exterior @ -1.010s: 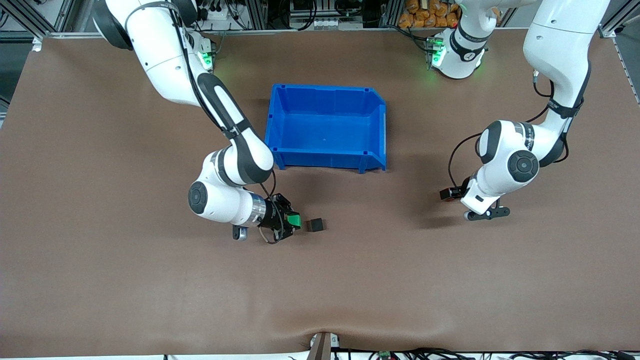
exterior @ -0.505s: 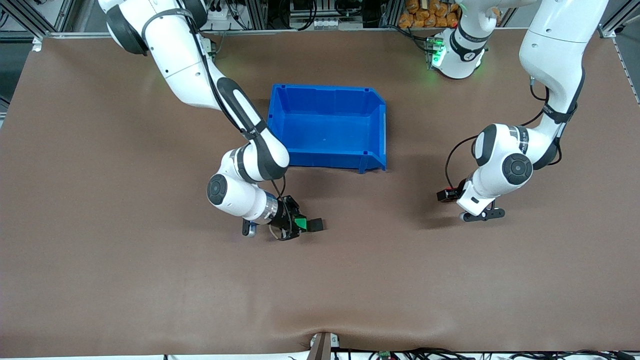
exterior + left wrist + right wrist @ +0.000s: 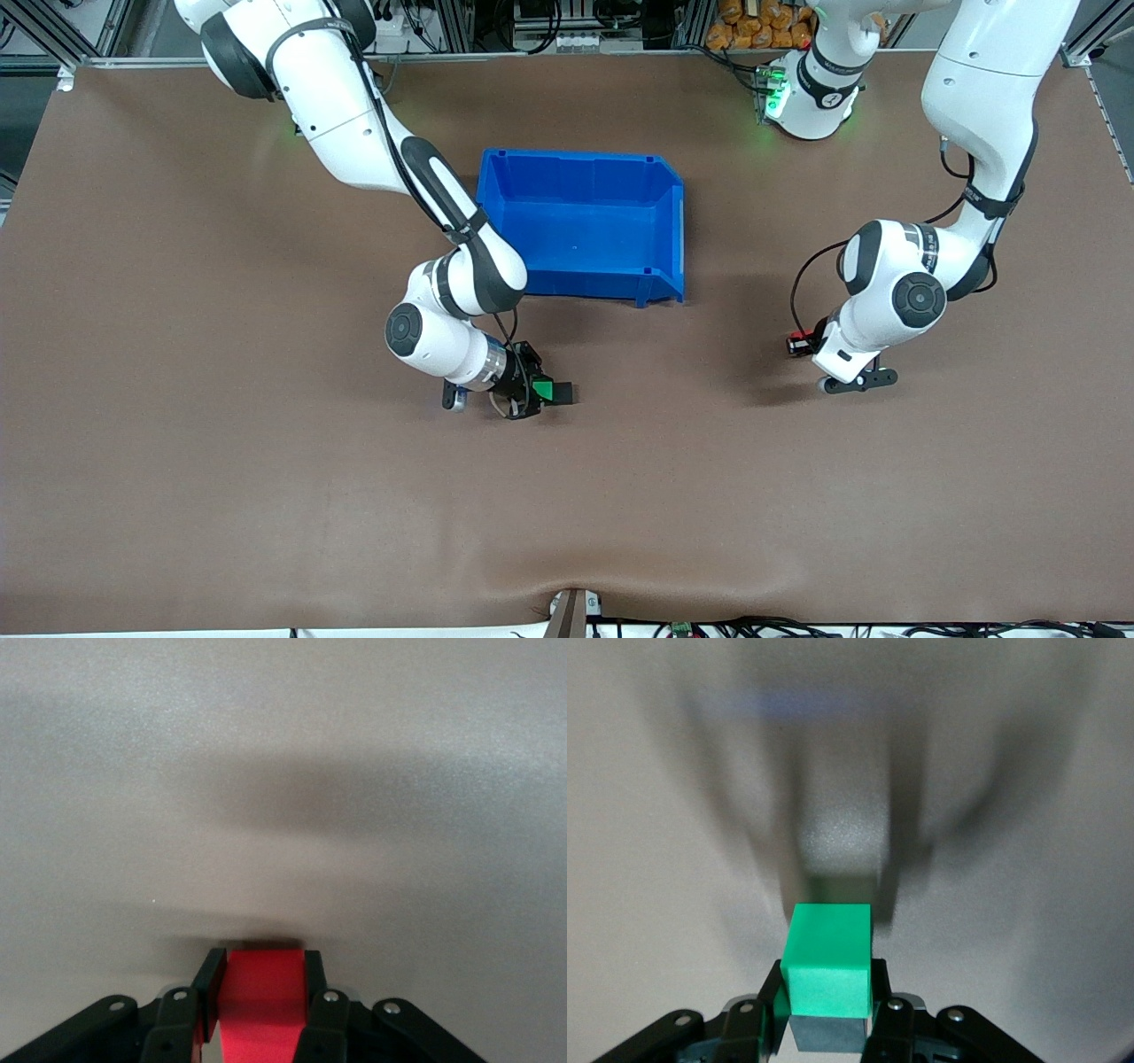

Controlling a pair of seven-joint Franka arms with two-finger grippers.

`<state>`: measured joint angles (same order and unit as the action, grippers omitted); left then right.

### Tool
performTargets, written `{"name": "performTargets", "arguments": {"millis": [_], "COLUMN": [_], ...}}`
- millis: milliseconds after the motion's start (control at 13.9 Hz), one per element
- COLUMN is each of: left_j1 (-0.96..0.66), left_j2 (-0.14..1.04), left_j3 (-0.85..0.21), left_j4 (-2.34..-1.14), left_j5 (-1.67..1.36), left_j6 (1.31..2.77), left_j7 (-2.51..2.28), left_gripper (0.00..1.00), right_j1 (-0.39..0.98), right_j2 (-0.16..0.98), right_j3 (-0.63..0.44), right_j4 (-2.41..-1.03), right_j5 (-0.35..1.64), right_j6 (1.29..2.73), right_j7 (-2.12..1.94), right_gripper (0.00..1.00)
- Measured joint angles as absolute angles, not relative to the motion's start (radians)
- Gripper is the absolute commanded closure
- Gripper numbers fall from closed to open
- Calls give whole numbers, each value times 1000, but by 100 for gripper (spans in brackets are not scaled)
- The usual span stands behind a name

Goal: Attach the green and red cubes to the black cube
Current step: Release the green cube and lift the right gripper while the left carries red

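Observation:
My right gripper (image 3: pixel 537 390) is shut on the green cube (image 3: pixel 544 389) low over the table, nearer to the front camera than the blue bin. The green cube's free face meets the small black cube (image 3: pixel 563 392), which sits on the table. In the right wrist view the green cube (image 3: pixel 828 948) sits between my right gripper's (image 3: pixel 827 981) fingers, with the black cube (image 3: pixel 843 843) just ahead of it. My left gripper (image 3: pixel 800 344) is shut on the red cube (image 3: pixel 799 339), low over the table toward the left arm's end. The left wrist view shows the red cube (image 3: pixel 261 1001) in my left gripper (image 3: pixel 261 971).
A large open blue bin (image 3: pixel 580 157) stands on the brown table, farther from the front camera than the black cube. Both robot bases stand along the table's edge farthest from that camera.
My right arm has carried the green cube toward the black cube, from a small gap to contact. My left gripper has come down a little and closed on the red cube.

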<state>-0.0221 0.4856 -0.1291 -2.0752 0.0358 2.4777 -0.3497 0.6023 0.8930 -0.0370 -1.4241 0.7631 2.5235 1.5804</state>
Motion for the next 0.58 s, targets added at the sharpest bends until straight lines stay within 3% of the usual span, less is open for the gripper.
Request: {"name": "performTargets", "arguments": {"millis": [72, 361, 577], "left_j1": [-24, -56, -79], "left_j2": [485, 479, 495], "left_j3": [-130, -136, -150], "left_j4": [-2072, -2008, -1902], "left_j5": [36, 33, 14], "left_j6": [2478, 2483, 2450], "left_j7": [-383, -590, -855], "left_gripper": [100, 100, 100], "right_j1": [602, 601, 598], "right_j2": [893, 894, 885], "right_j3": [-37, -60, -136], "right_j4": [-1424, -1413, -1366], "right_j5": [763, 753, 655], "right_j6": [2523, 2517, 2329], "right_j7": [1585, 1586, 1586], "right_gripper": [0, 0, 0]}}
